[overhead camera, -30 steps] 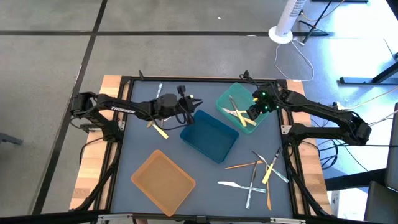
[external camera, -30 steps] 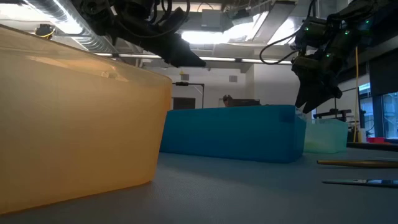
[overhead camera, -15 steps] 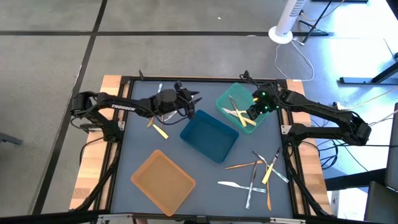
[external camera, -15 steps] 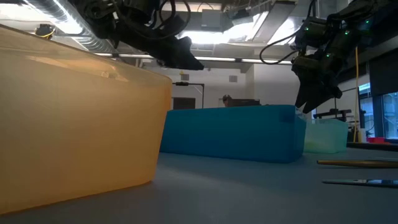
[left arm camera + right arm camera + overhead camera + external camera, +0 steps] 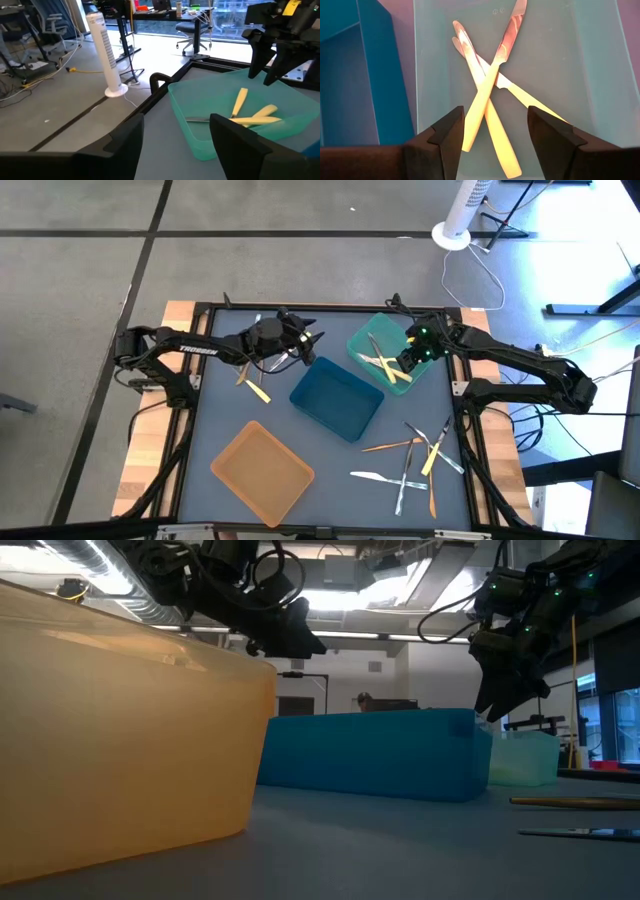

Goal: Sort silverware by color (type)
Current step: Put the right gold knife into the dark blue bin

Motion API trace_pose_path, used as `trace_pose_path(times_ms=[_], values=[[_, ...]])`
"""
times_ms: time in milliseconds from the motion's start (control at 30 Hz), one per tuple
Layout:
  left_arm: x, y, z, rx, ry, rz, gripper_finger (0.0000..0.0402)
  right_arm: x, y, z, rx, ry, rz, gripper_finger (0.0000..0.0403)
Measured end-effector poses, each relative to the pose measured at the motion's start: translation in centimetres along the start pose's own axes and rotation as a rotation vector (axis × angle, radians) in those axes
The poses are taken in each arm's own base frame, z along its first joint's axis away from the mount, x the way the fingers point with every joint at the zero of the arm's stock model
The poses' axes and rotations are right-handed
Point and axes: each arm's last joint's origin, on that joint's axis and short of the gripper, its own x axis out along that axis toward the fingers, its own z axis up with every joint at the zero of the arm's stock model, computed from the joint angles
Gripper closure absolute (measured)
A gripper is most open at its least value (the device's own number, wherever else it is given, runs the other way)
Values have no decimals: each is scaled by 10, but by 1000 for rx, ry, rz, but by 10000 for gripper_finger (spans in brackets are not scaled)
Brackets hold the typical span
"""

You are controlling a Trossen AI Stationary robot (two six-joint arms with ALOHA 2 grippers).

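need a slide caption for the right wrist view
Right hand, open and empty, above the teal tray holding crossed yellow knives, the blue tray beside it.

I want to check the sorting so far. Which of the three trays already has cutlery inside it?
The teal tray, under the right gripper: it holds yellow pieces. The blue tray and the orange tray look empty.

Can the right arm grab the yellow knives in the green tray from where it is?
Probably yes. The right end effector hovers open right above the teal tray, and the yellow knives lie crossed just beneath it with nothing covering them.
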Motion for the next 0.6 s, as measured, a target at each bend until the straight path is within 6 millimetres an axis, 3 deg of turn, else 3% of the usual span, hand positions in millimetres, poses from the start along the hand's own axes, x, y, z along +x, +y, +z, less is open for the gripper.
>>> trace_pose_path(times_ms=[333,600], values=[[-5,6,6,-65,-1,10,179,0,0,0,0,0,0,198],[-22,33,10,-146,127,24,179,0,0,0,0,0,0,198]])
